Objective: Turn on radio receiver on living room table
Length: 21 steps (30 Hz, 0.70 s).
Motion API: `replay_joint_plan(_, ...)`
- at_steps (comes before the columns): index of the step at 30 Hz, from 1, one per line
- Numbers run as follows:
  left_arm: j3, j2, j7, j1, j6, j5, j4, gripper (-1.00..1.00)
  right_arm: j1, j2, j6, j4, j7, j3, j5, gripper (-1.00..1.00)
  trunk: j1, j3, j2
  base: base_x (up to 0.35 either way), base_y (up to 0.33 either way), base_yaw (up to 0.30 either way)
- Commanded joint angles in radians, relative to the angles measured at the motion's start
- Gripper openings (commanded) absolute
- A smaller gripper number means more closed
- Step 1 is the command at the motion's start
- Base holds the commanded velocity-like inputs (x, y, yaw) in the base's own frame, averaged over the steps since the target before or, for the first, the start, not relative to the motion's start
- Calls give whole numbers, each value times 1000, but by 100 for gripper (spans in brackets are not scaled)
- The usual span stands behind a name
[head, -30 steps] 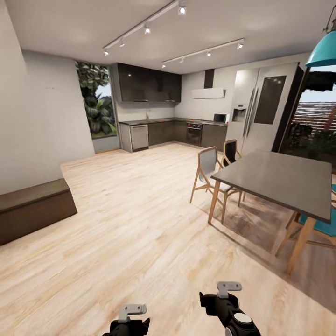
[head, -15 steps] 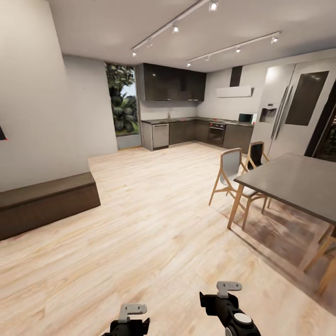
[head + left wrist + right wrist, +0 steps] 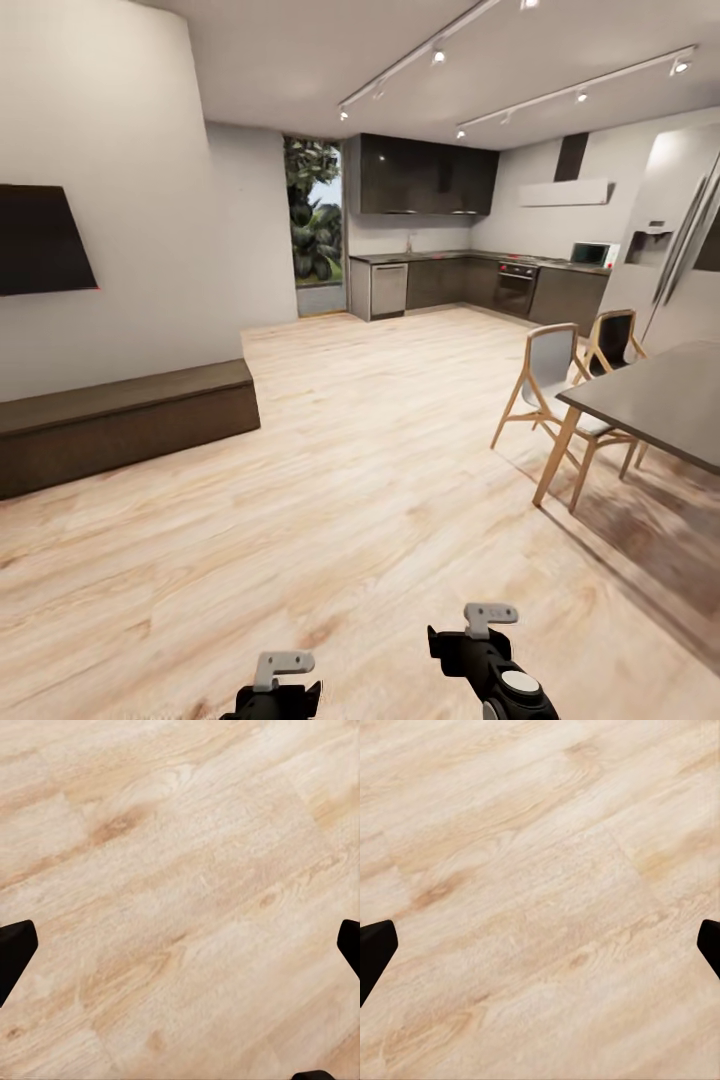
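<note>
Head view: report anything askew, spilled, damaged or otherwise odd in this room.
Nothing stands out. The light wood floor shows no spills, the two wooden-legged chairs stand upright at the dark grey dining table, and the long dark brown bench sits flush against the wall.

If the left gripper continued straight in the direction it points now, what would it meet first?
Most likely the wood floor: the left gripper points down at bare planks, fingers wide apart, nothing between. Depth is unclear.

1. The room is bright and evenly lit; small spots on the ceiling track lights glow white.
2. Daylight enters through the tall window.
3. A soft shadow darkens the wood floor under the dining table.
4. Wide-angle distortion bends the walls at the edges.
5. Both wrist views look slightly soft.
</note>
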<state>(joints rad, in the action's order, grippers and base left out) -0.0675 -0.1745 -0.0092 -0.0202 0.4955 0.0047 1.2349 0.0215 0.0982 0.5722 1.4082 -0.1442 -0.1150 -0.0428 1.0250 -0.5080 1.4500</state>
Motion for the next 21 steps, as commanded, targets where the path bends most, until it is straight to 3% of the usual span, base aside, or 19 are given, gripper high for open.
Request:
replay_joint_plan(1, 0, 0, 0, 0, 0, 0, 0, 100, 0, 0, 0, 0, 0, 0, 0, 100, 0, 0, 0, 0, 0, 300)
replay_joint_plan(21, 0, 0, 0, 0, 1, 0, 0, 100, 0, 0, 2, 0, 0, 0, 0, 100, 0, -7, 0, 0, 0, 300)
